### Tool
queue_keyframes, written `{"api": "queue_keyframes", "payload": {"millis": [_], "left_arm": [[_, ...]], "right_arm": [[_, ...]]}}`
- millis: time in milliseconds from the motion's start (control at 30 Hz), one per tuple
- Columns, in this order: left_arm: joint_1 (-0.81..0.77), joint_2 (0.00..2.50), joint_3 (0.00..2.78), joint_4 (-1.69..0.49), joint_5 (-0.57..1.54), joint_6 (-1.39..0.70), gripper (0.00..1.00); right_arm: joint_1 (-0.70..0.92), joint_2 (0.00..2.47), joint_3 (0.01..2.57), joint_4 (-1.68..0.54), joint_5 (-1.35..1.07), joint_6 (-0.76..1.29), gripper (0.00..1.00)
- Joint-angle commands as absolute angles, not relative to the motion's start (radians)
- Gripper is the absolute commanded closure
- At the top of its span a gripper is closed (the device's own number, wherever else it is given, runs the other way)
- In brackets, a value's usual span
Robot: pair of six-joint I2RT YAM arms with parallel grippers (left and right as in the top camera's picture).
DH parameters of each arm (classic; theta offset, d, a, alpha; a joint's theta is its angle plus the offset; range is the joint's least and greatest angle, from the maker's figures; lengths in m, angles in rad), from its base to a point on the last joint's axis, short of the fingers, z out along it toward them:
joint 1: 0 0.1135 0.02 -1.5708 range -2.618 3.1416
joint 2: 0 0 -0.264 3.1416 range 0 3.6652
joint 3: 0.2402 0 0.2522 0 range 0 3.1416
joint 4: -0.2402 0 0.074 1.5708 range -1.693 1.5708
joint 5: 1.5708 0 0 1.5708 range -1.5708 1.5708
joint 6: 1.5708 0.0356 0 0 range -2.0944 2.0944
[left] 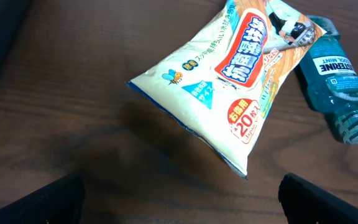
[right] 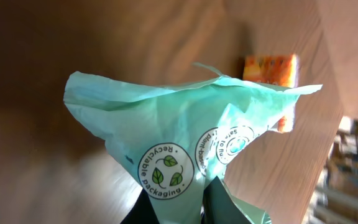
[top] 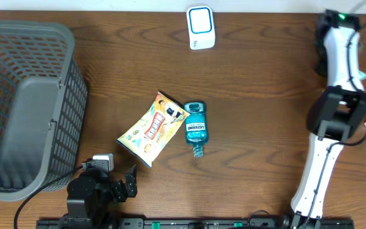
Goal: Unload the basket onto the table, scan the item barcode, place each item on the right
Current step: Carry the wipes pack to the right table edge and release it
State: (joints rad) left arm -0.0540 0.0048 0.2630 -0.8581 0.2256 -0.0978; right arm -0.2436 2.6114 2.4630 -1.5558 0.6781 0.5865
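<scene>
My right gripper (right: pixel 202 206) is shut on a thin mint-green packet (right: pixel 185 137) printed with a "Recyclable packaging" leaf mark; the packet fans out above the fingers over brown wood. The white-and-blue scanner (top: pixel 201 27) stands at the table's far edge, centre. A cream and orange pack of wet wipes lies mid-table, touching a teal mouthwash bottle (top: pixel 195 129). My left gripper (top: pixel 121 183) stands open at the near left, just short of the wipes pack's (left: pixel 225 81) lower corner, with nothing between its fingers (left: pixel 42 202). No barcode shows in any view.
A grey mesh basket (top: pixel 27 102) fills the left side of the table. The right arm (top: pixel 335 114) reaches along the right edge. An orange packet (right: pixel 271 67) lies beyond the green one in the right wrist view.
</scene>
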Motion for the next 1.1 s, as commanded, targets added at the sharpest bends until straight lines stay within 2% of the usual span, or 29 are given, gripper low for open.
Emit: {"api": "queue_keyframes", "payload": {"millis": [0,133,167,200,233,267,433,567,700,867,1067], "left_arm": [[-0.054,0.004,0.261,-0.889,0.216,-0.099,0.01],[-0.054,0.004,0.261,-0.889,0.216,-0.099,0.01],[-0.054,0.004,0.261,-0.889,0.216,-0.099,0.01],[-0.054,0.004,0.261,-0.889,0.216,-0.099,0.01],[-0.054,0.004,0.261,-0.889,0.216,-0.099,0.01],[-0.054,0.004,0.261,-0.889,0.216,-0.099,0.01],[-0.054,0.004,0.261,-0.889,0.216,-0.099,0.01],[-0.054,0.004,0.261,-0.889,0.216,-0.099,0.01],[-0.054,0.004,0.261,-0.889,0.216,-0.099,0.01],[-0.054,0.004,0.261,-0.889,0.216,-0.099,0.01],[-0.054,0.004,0.261,-0.889,0.216,-0.099,0.01]], "right_arm": [[-0.31,2.612,2.415,-1.552,0.671,0.62,0.99],[-0.389,2.608,2.435,-1.564,0.607,0.62,0.99],[-0.403,2.607,2.446,-1.569,0.584,0.619,0.95],[-0.42,2.607,2.461,-1.578,0.557,0.619,0.73],[-0.436,2.607,2.479,-1.59,0.526,0.619,0.3],[-0.449,2.607,2.496,-1.598,0.488,0.61,0.01],[-0.483,2.607,2.636,-1.655,0.149,0.5,0.01],[-0.454,2.592,2.774,-1.699,-0.01,0.404,0.01],[-0.401,2.489,2.79,-1.699,-0.111,0.383,0.01],[-0.284,2.317,2.79,-1.699,-0.088,0.377,0.01],[-0.121,2.074,2.79,-1.699,0.102,0.377,0.01]]}}
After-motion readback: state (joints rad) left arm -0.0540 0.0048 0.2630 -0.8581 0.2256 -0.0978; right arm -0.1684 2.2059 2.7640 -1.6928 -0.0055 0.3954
